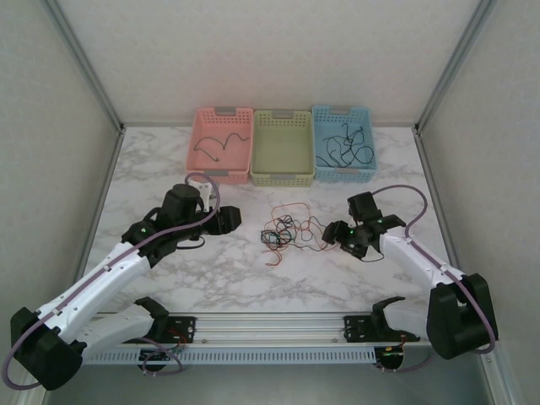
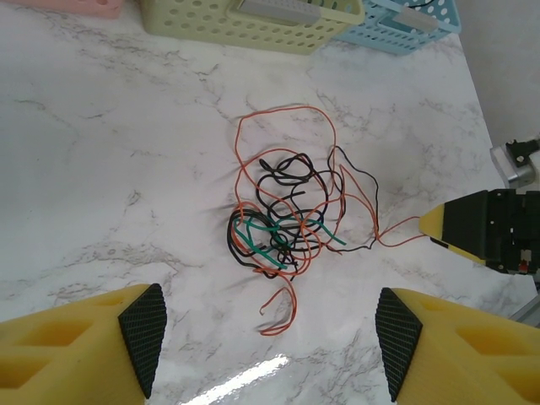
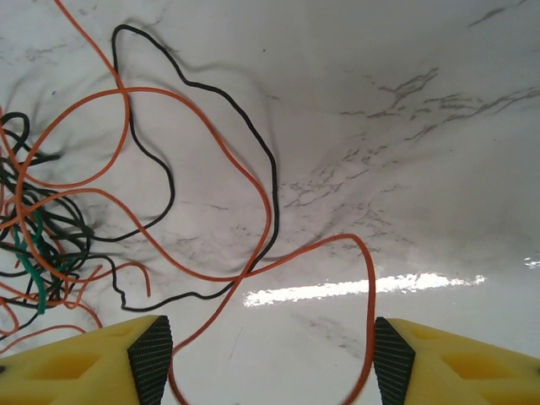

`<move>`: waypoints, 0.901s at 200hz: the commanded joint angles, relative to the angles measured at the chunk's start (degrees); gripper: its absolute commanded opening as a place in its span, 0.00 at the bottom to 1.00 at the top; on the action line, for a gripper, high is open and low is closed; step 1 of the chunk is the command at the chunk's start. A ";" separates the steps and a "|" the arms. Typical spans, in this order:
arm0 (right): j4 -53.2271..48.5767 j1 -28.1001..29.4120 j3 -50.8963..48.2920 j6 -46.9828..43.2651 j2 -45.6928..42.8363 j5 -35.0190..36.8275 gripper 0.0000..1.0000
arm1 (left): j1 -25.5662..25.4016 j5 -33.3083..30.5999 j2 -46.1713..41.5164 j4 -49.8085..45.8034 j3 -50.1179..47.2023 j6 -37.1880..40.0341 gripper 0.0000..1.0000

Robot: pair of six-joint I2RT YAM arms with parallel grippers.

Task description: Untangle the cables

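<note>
Subject: a loose knot of thin black, red-orange and green cables (image 1: pixel 285 229) lies at the middle of the white marble-patterned table (image 1: pixel 219 274), between the two arms and well short of the baskets.
Far edge: a pink perforated plastic basket (image 1: pixel 221 175), a pale green basket (image 1: pixel 283 178) and a blue basket (image 1: pixel 346 174) stand side by side from left to right. Other black cables (image 1: pixel 342 150) lie in the pink and blue ones.
Left gripper (image 2: pixel 268 325): just left of the knot and above the table, with its jaws spread wide and nothing between them. One orange tail ends just short of the gap.
Right gripper (image 3: pixel 272 350): at the right edge of the knot, low over the table, jaws spread. An orange loop runs into the gap between its black pads (image 3: pixel 152 354). Whether that strand touches a pad cannot be told.
Risk 1: closing on the loop could trap both of its legs, and pulling would then tighten the knot rather than free a strand.
Risk 2: the orange strand crosses a black one close by, so a hard pull may drag the whole bundle across the table.
Risk 3: such thin wire may slip from the pads or be missed outright.
Markings: no brand, label or legible writing on the baskets, cables or fingers.
</note>
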 commanded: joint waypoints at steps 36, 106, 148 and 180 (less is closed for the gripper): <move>1.60 0.44 1.34 0.60 0.89 -0.47 0.16 | -0.50 -0.96 0.04 -0.47 0.57 -0.16 0.68; -0.93 1.91 28.44 -6.44 -6.84 -9.95 0.00 | -0.59 -0.65 0.75 -0.77 1.38 0.06 0.67; 4.93 4.11 52.37 -10.11 -3.66 -19.27 0.00 | -0.98 1.68 0.35 0.67 1.34 0.10 0.68; 3.81 4.14 71.41 -9.98 5.01 -20.59 0.00 | -1.47 4.72 -0.37 3.68 2.24 0.74 0.71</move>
